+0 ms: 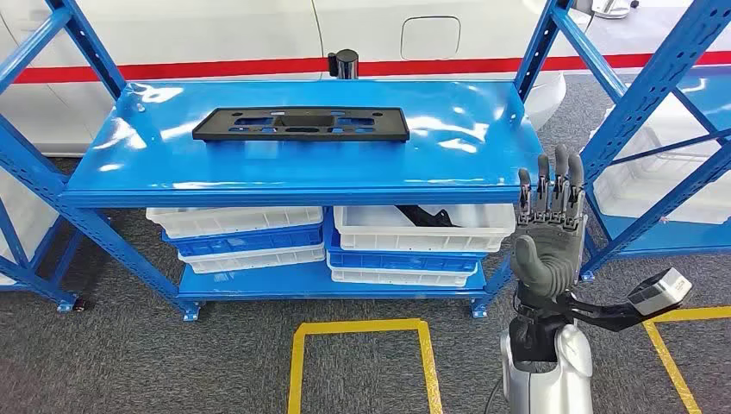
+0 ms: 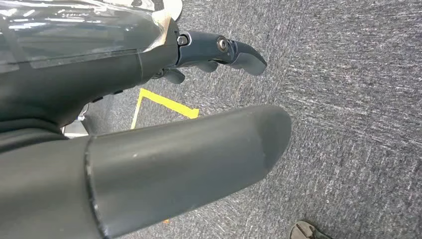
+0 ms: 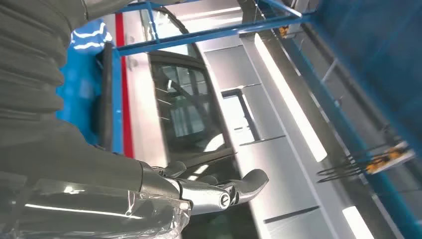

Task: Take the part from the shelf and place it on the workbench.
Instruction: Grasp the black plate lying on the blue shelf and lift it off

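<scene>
So the flat black part (image 1: 301,124) lay lengthwise across the blue shelf top (image 1: 465,164), well off to the left of the raised right hand (image 1: 549,226), which was empty with fingers straight, and probably the nearer one.

- No text, label, brand or number can be read in any view.
- The one sign-like marking is yellow tape (image 1: 359,355) on the grey carpet, forming box outlines; it carries no writing.
- A red stripe (image 1: 259,67) runs along the white vehicle body behind the shelf, also without lettering.
</scene>
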